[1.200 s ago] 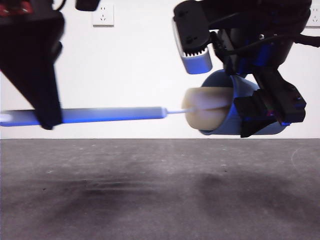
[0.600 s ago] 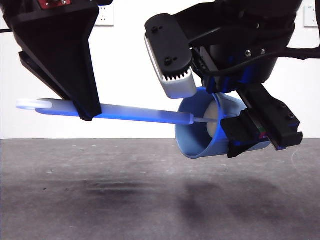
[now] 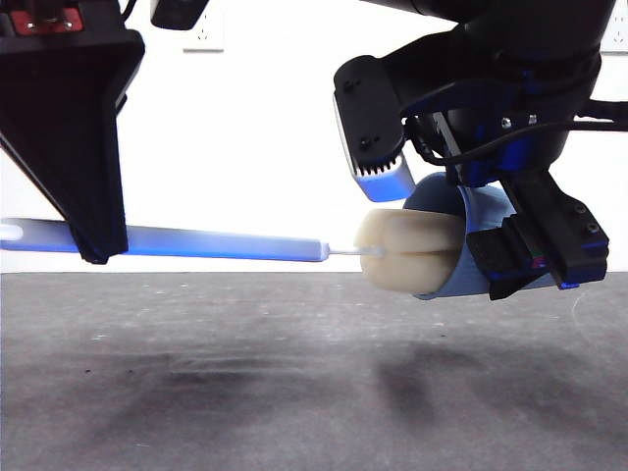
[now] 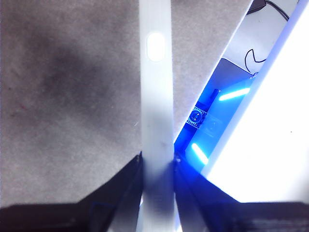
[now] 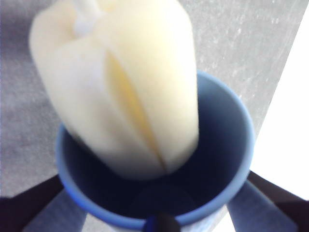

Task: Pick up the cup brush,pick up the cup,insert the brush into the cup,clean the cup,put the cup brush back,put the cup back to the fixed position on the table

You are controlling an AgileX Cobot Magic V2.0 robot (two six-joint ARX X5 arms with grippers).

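Observation:
The cup brush [image 3: 226, 243] is held level above the table [image 3: 314, 383] by my left gripper [image 3: 93, 245], which is shut on its white handle [image 4: 155, 121]. Its cream-yellow sponge head [image 3: 404, 253] sticks partly out of the mouth of the blue cup [image 3: 461, 235]. My right gripper [image 3: 535, 260] is shut on the cup and holds it on its side in the air, mouth towards the brush. In the right wrist view the sponge [image 5: 120, 92] sits partly inside the cup [image 5: 227, 145].
A white wall with a socket [image 3: 201, 29] stands behind the table. A device with blue lights [image 4: 212, 121] shows beyond the table's edge in the left wrist view.
The brush has been drawn back out of the cup, so most of the sponge head now shows outside the mouth. The cup has tilted back to level and the left gripper has moved left.

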